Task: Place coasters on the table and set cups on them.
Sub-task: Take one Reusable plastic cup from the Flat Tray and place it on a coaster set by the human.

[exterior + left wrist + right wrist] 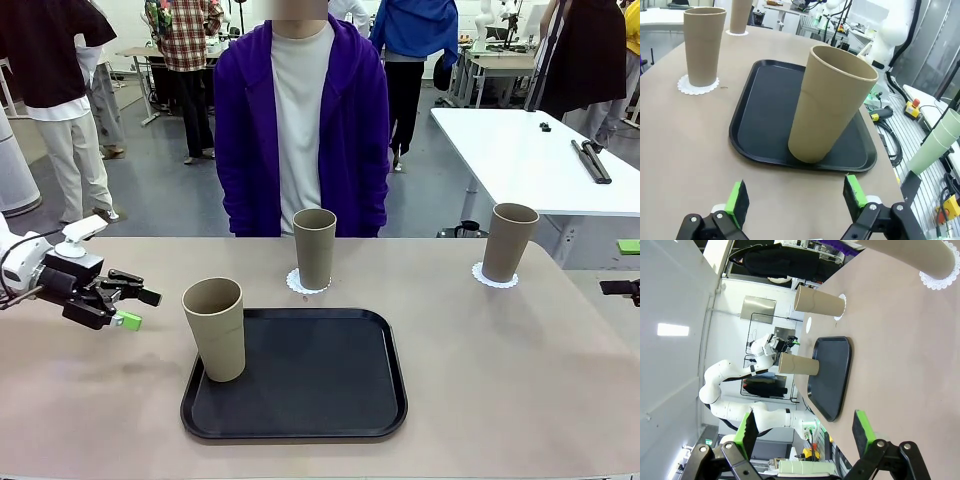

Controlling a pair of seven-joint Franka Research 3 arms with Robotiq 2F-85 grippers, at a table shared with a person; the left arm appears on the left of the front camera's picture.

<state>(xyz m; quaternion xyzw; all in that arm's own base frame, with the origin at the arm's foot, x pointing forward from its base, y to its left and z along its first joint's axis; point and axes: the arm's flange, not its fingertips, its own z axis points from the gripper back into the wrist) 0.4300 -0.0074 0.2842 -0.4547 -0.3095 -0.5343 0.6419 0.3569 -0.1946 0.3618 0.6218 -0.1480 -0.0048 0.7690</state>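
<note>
Three tan cups show. One cup (214, 328) (830, 105) (799, 364) stands on the left edge of the black tray (310, 385), with no coaster visible under it. The middle cup (314, 248) (704, 45) rests on a lacy white coaster (303, 284) (697, 86) beyond the tray. At the table's far right, another cup (509, 241) sits on its coaster (495, 278) (940, 277). My left gripper (140, 308) (796, 195) hovers open just left of the tray cup, pointing at it. Well above the table's right edge my right gripper (620, 288) (805, 430) is open and holds nothing.
A person in a purple jacket (300, 120) stands at the far side of the beige table (480, 380), hands out of sight. A white table (520, 150) stands behind at the right. Most of the tray's surface (770, 110) is bare.
</note>
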